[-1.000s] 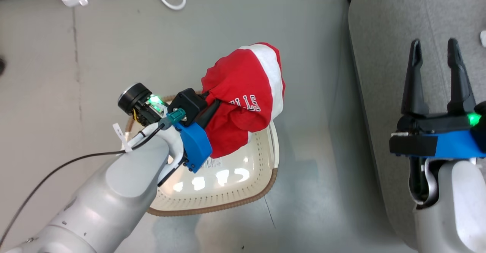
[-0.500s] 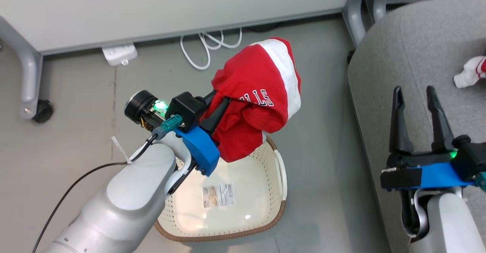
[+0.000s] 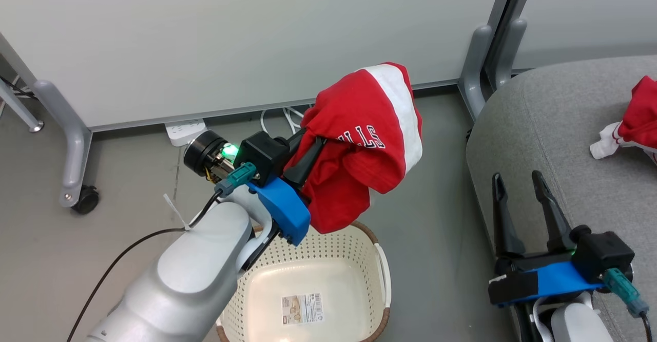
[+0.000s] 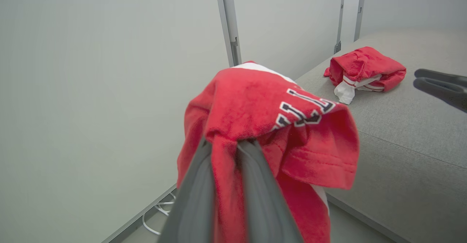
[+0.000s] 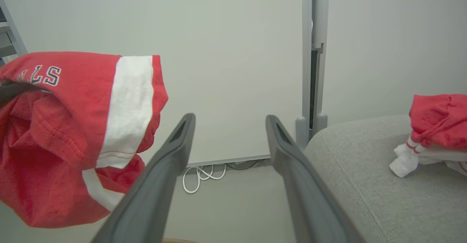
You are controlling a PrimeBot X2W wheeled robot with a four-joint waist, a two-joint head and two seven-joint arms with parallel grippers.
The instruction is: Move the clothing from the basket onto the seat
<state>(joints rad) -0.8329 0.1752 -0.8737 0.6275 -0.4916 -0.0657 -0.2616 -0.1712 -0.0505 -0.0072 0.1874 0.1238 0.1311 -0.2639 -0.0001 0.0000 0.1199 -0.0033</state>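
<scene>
Your left tool (image 3: 311, 152) is pinched almost closed on a fold of the red garment (image 3: 369, 141). The cloth is bunched between the two fingers. The rest drapes over and past the tips, with the white stripe and white-edged dark lettering facing up. The garment hangs in the air, touching only that tool.

The basket (image 3: 318, 249) sits on the floor (image 3: 436, 229) below that tool. The garment's lowest edge is above the basket's far rim. A barcode sticker (image 3: 303, 308) shows on the basket bottom.

Your right tool (image 3: 516, 176) has its fingers spread wide with nothing between them. The grey seat (image 3: 564, 126) is well to the right of the left tool. It lies just beside the right tool and runs ahead and to the right of it. You cannot tell whether the right tool touches the seat.

The second red garment (image 3: 636, 116) lies crumpled on the seat, ahead and to the right of the right tool and well apart from it. White trim sticks out on the side nearer that tool.

Ahead of the left tool is a pale wall panel (image 3: 231, 39). A white cable (image 3: 290, 118) and a power strip (image 3: 186, 129) lie on the floor at its foot. A grey frame leg with a caster (image 3: 84, 200) stands to the left of that tool.
</scene>
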